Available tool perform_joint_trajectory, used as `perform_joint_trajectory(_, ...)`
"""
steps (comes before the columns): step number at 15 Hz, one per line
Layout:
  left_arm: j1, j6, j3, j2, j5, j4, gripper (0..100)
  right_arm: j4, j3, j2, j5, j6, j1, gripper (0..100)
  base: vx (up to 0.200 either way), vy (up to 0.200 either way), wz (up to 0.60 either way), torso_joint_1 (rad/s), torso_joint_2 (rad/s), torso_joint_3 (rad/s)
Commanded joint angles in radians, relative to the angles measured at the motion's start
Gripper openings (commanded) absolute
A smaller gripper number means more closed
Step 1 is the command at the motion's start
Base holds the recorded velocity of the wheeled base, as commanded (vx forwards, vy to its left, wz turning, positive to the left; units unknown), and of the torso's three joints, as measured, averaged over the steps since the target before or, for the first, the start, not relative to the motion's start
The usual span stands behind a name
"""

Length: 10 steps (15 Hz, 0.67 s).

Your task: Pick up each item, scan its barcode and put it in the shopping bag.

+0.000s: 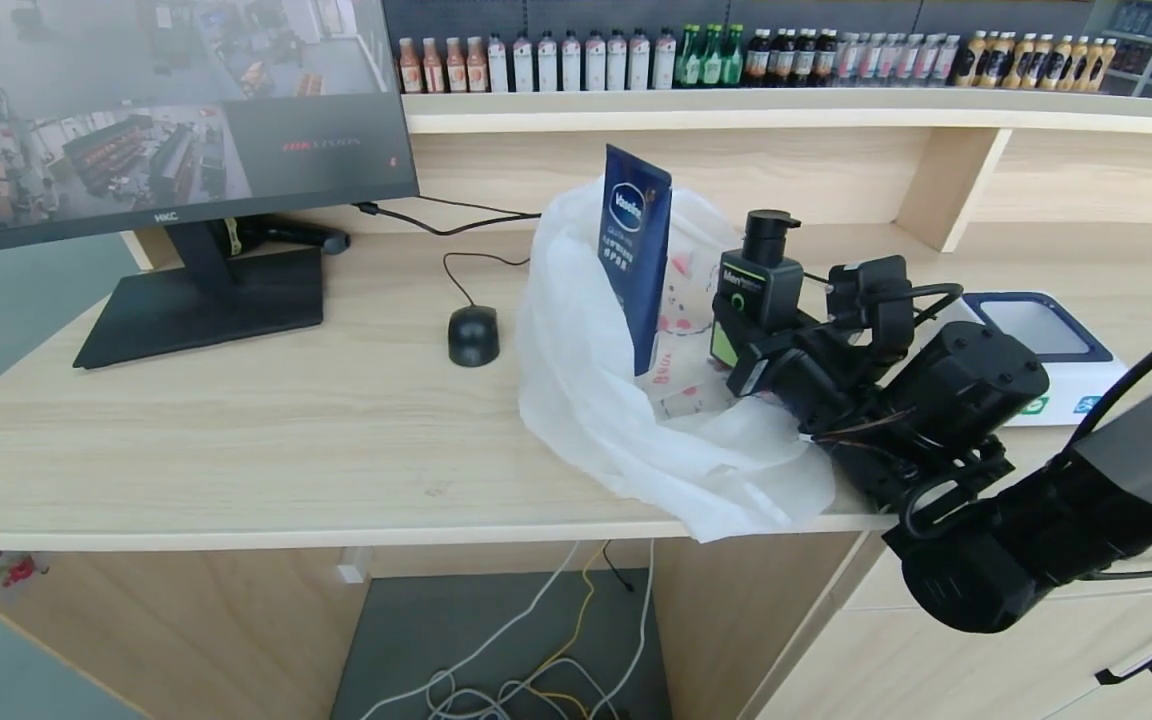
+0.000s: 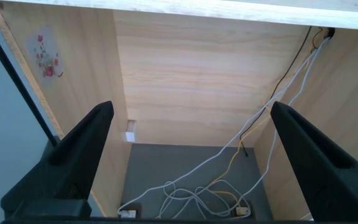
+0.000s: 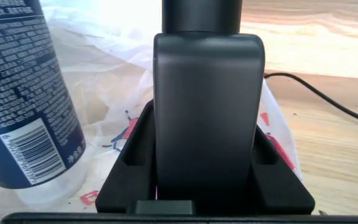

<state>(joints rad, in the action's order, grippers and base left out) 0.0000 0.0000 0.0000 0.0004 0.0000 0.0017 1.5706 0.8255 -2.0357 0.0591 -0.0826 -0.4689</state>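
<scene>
**Head view**
- The right gripper (image 1: 744, 345) has its fingers closed on a black plastic pump bottle with a green label (image 1: 762, 285). The bottle's long axis is upright, with the pump head at 12 o'clock.
- A white thin-plastic shopping bag (image 1: 626, 430) lies slumped on the pale wooden bench (image 1: 286, 440). Its open hollow is at about 8 o'clock from the bottle. The bottle's base is inside the bag's right part, and whether they touch cannot be told.
- A dark blue upright tube (image 1: 636, 240) stands inside the bag at 9 o'clock from the bottle, near it but apart.
- A white barcode scanner with a blue rim (image 1: 1036, 335) sits on the bench at 3 o'clock from the bottle.
- Judgement: the drop calls for only lowering and release, keeping the bottle upright and clear of the tube.

**Left wrist view**
- The left gripper (image 2: 194, 162) has its black fingers (image 2: 82, 155) spread wide and holds nothing.
- It hangs below the bench top, facing loose white and yellow cables (image 2: 197, 190).
- Judgement: it is well apart from the bag, so the right arm is the nearer.

**Right wrist view**
- The bottle (image 3: 207, 106) is seated between the fingers of the right gripper (image 3: 207, 193), which are clamped on its two flanks.
- The tube (image 3: 23, 99) stands just beside it, with its barcode facing the camera.
- The bag's film (image 3: 117, 81) spreads beneath and behind both.
</scene>
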Motion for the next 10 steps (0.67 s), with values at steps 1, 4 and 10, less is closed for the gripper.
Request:
perform_joint_trajectory(1,0.0,0.0,0.0,0.0,0.0,0.0,100,0.0,-0.006,-0.009,-0.001,0.0,-0.002,0,0.0,0.0,0.0,0.0,0.0,0.0)
perform_joint_trajectory(4,0.0,0.0,0.0,0.0,0.0,0.0,100,0.0,-0.049,-0.011,-0.001,-0.002,-0.002,0,0.0,0.0,0.0,0.0,0.0,0.0)
perform_joint_trajectory(10,0.0,0.0,0.0,0.0,0.0,0.0,100,0.0,-0.098,-0.017,-0.001,0.001,-0.007,0,0.0,0.0,0.0,0.0,0.0,0.0)
